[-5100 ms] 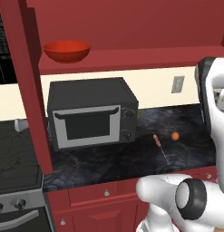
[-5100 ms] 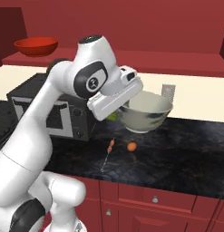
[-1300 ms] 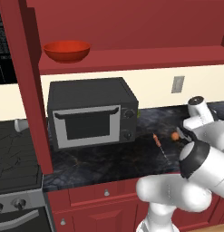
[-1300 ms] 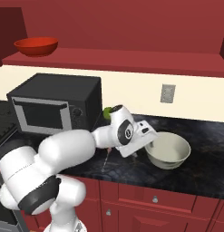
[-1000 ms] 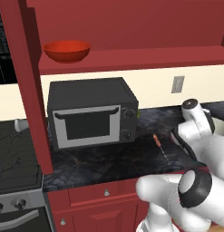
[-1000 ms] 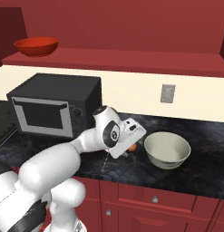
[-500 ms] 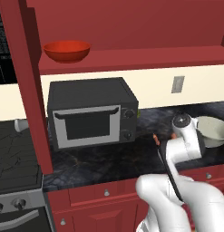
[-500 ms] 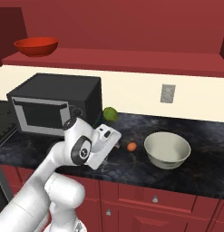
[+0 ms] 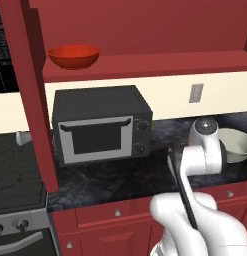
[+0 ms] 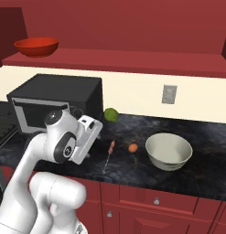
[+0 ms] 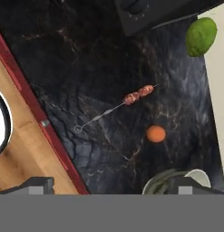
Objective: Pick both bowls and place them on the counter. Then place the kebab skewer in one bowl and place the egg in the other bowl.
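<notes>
Currently gripper (image 10: 89, 137) is hanging wide open, holding nothing, over the dark marbled stone tabletop (image 10: 206, 178). Pale cream-grey round bowl (image 10: 169, 151) is sitting on it, glossy red bowl (image 10: 36, 46) is waiting up on the red shelf (image 10: 132, 61). Thin metal kebab skewer (image 10: 109, 153) and small orange-brown egg (image 10: 133, 147) are lying near. Risk: reaching up, the arm is likely clipping the black microwave (image 10: 55, 103) or tipping the red bowl off.

Two bowls: one red bowl (image 10: 36, 46) and one cream-grey bowl (image 10: 169, 151). One kebab skewer (image 11: 118, 107), one egg (image 11: 156, 133), one microwave (image 9: 100, 123), one green fruit (image 11: 201, 36) (kind unclear).
</notes>
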Robot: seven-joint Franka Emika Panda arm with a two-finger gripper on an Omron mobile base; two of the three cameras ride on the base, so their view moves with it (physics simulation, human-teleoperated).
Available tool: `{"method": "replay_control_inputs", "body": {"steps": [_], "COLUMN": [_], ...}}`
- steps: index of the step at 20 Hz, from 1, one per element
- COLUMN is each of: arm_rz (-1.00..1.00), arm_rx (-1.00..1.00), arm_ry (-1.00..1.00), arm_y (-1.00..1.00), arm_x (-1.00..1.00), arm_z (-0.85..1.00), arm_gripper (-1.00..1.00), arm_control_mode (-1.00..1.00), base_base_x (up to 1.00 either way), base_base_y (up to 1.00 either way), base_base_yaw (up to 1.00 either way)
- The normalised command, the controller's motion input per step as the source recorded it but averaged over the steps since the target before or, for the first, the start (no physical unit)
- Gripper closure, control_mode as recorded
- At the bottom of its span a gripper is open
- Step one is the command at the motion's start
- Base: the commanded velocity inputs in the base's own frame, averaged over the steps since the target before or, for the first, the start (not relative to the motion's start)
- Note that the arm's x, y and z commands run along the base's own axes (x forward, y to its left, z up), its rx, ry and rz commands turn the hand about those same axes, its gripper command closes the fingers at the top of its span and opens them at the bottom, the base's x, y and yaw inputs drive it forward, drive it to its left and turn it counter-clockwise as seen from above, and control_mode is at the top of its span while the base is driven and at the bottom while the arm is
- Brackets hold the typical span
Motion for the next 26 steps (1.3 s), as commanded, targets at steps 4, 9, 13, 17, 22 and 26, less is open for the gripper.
{"method": "replay_control_inputs", "body": {"steps": [4, 9, 13, 17, 22, 26], "arm_rz": [0.2, 0.18, 0.22, 0.27, 0.29, 0.25], "arm_rx": [0.07, 0.04, 0.01, 0.04, 0.07, 0.04], "arm_ry": [0.0, -0.01, -0.06, -0.09, -0.07, 0.0], "arm_y": [0.67, 0.59, 0.51, 0.42, 0.44, 0.5], "arm_x": [0.0, 0.0, 0.0, 0.0, 0.0, 0.01], "arm_z": [0.58, 0.6, 0.7, 0.57, 0.41, 0.5], "arm_gripper": [-1.0, -1.0, -1.0, -1.0, -1.0, -1.0], "arm_control_mode": [-1.0, -1.0, -1.0, -1.0, -1.0, -1.0], "base_base_x": [0.0, 0.0, 0.0, 0.0, 0.0, 0.0], "base_base_y": [0.0, 0.0, 0.0, 0.0, 0.0, 0.0], "base_base_yaw": [0.0, 0.0, 0.0, 0.0, 0.0, 0.0]}}
